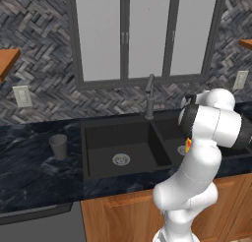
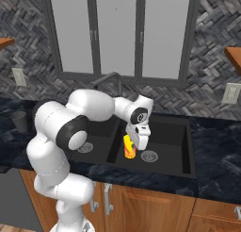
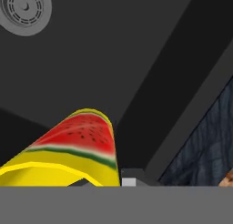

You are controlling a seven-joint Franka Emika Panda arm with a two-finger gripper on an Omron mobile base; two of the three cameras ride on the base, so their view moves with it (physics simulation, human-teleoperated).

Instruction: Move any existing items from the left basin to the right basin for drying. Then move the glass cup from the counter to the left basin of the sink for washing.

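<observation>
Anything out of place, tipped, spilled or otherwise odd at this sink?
Nothing stands out. The pincer holds the yellow cup, printed with a watermelon slice, over the right basin. The glass cup stands upright on the counter; the left basin holds nothing.

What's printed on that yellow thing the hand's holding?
A red watermelon slice with dark seeds and green rind on the yellow cup, clearest in the hand view.

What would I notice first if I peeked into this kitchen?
The big white robot arm bending over the black sink, its hand shut on a bright yellow cup with a watermelon picture, held over the right basin. A small grey glass cup stands on the counter, left of the sink.
</observation>
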